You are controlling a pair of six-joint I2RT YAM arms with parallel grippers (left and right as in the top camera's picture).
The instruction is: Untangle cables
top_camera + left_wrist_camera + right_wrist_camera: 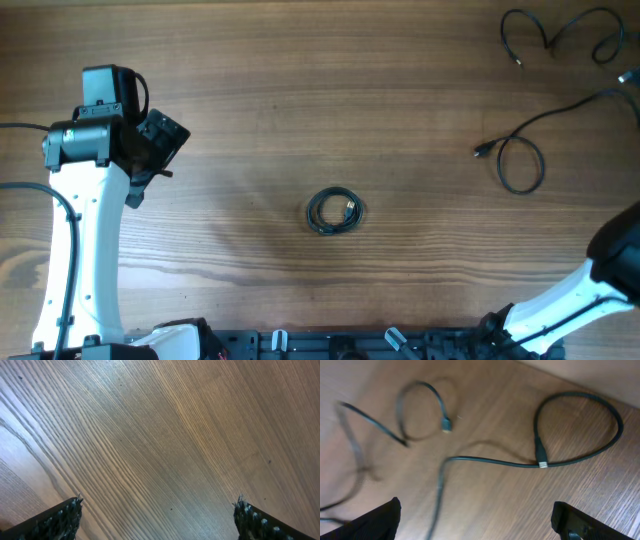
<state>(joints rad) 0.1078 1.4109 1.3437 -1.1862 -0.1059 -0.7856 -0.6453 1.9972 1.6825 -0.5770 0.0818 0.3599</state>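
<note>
A: Overhead, how many cables?
B: I'm counting three: a round coil (335, 211) lying mid-table, plus an upper strand (548, 42) and a lower strand (540, 116) far right, the lower running leftward to its plug.
A: Left wrist?
B: My left pincer (157, 527) is gaping wide over the table (165, 435).
A: Right wrist?
B: My right pincer (475, 530) is hanging wide-spread above both strands.

Overhead: left arm (85, 230) rises as white link from near edge at left side, ending in black wrist joint. left hand (160, 140) angled off to the right of wrist. Left wrist view: left fingertips (55, 520) at both lower corners, spread wide.

Overhead: right arm (570, 295) enters at lower right, white link slanting up to black joint at frame edge; hand out of that view. Right wrist view: right hand (477, 522) spread wide, right fingertips (372, 522) dark, at lower corners.
</note>
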